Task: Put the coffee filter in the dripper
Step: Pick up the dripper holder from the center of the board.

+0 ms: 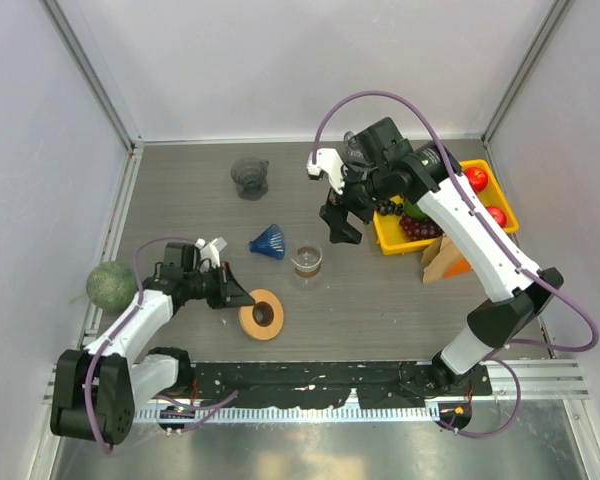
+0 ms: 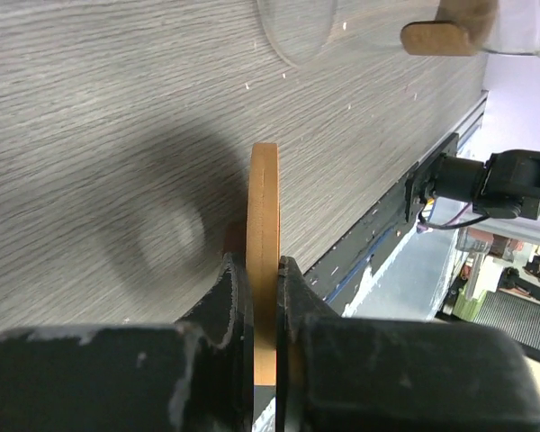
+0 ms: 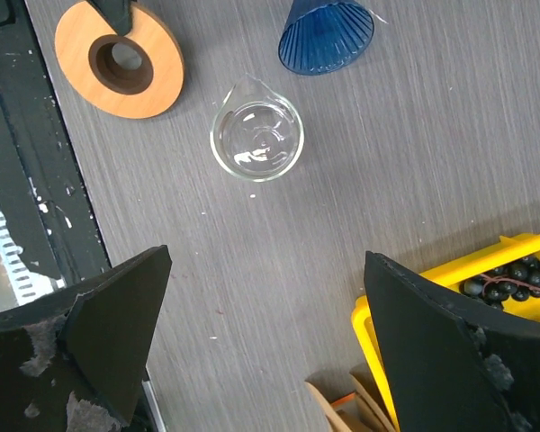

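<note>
The blue ribbed cone (image 1: 270,240), likely the filter, lay on its side at centre frame, below the dark grey cup (image 1: 250,178). The right gripper (image 1: 340,225), spread wide and empty, hung to its right. The left gripper (image 1: 238,295), at lower left, pinched the wooden ring (image 1: 262,314).

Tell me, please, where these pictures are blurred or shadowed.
Left wrist view: the left gripper is soft, and a broad shadow lies on the table beside the wooden ring. Right wrist view: the glass jug is sharp with small glints; the right gripper is dark.
</note>
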